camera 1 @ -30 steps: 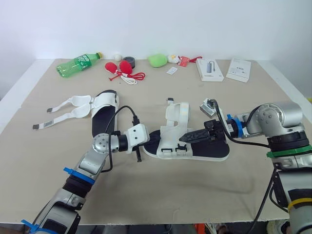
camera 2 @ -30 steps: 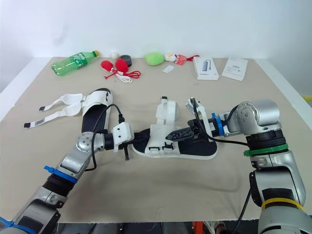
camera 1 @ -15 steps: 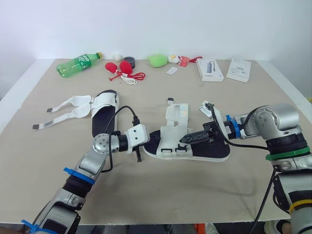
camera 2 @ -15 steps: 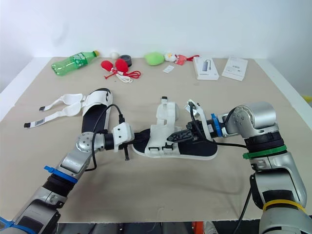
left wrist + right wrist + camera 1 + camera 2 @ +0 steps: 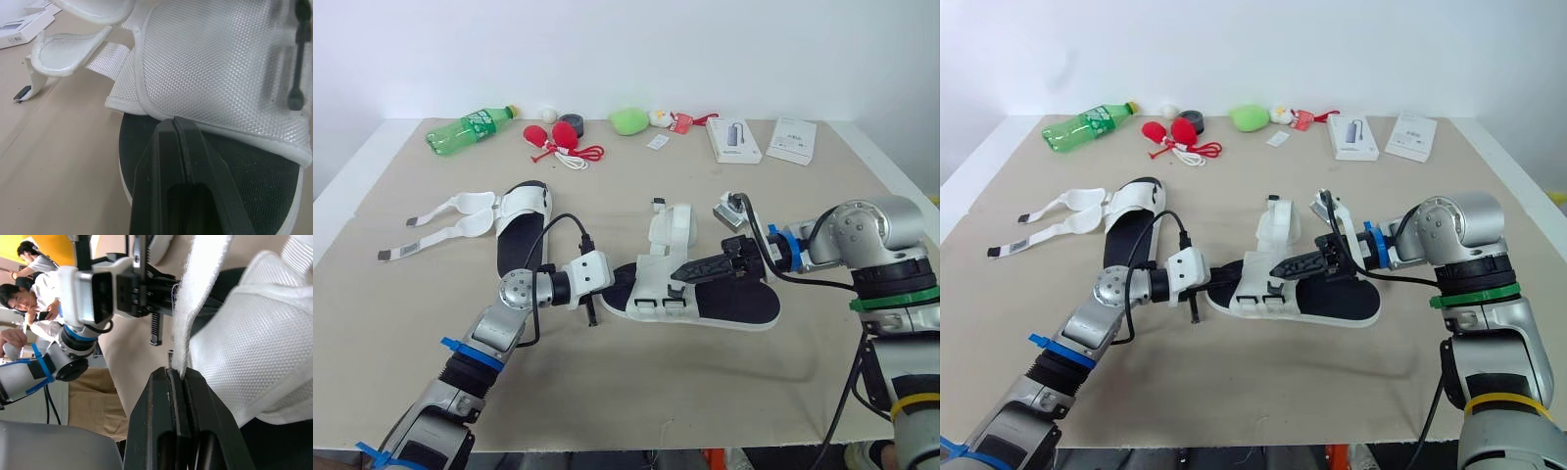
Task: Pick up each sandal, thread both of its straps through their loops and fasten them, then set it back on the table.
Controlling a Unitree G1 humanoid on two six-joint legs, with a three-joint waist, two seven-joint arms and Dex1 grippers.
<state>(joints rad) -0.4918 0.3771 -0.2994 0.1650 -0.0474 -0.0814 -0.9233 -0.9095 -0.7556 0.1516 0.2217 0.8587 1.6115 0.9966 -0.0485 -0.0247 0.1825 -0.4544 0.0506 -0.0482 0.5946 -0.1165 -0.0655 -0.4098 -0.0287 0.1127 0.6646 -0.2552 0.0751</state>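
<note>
A sandal [image 5: 734, 305] with a black sole and white straps lies at the table's middle. My left gripper [image 5: 619, 278] is at its left end. Its fingers [image 5: 161, 161] are shut over the black footbed, tips at the hem of the white upper [image 5: 220, 63]. My right gripper [image 5: 681, 273] reaches in from the right and is shut on a white strap [image 5: 198, 293] over the front band. The other strap [image 5: 671, 227] lies out toward the far side. A second sandal [image 5: 525, 217] lies to the left, its two straps [image 5: 440, 221] spread loose on the table.
Along the far edge lie a green bottle [image 5: 470, 127], a red corded item [image 5: 558, 139], a green lump [image 5: 628, 120] and two white boxes [image 5: 734, 141] [image 5: 792, 140]. People [image 5: 22, 281] sit beyond the table in the right wrist view.
My right gripper dipped lower half a second ago and has risen slightly again, still on the strap. The sandal's right end shifted a little. The left arm has stayed still.
</note>
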